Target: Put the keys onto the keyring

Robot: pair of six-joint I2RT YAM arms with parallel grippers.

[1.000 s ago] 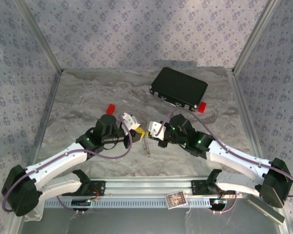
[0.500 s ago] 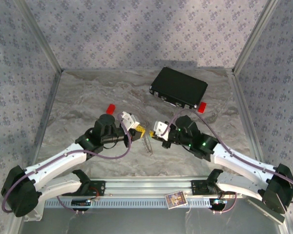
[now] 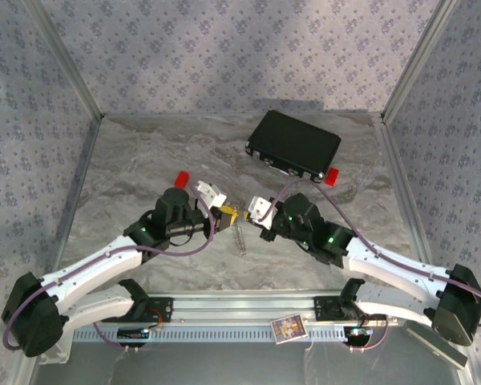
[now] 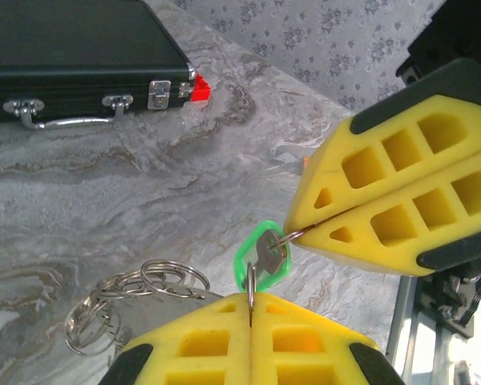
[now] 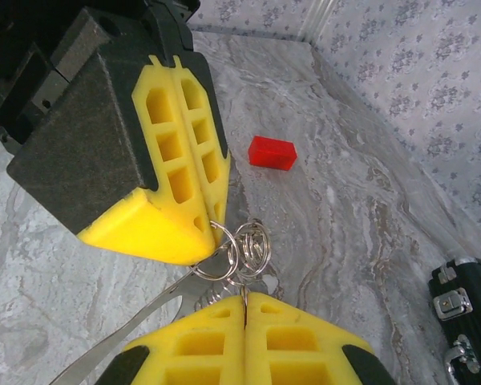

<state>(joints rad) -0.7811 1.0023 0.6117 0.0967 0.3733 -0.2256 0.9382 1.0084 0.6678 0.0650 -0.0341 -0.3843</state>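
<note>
Three floral walls (image 3: 224, 48), one marbled tabletop (image 3: 144, 160)

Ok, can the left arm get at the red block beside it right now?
Probably not yet. The way to the red block looks free, but the left tool is shut on the keyring, with the right tool pinching the green key against it. It must let go first.

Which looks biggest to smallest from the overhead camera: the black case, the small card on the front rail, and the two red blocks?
1. Black case, by far.
2. Small card, possibly helped by nearness.
3. Left red block and red block beside the case: alike, unranked.
</note>
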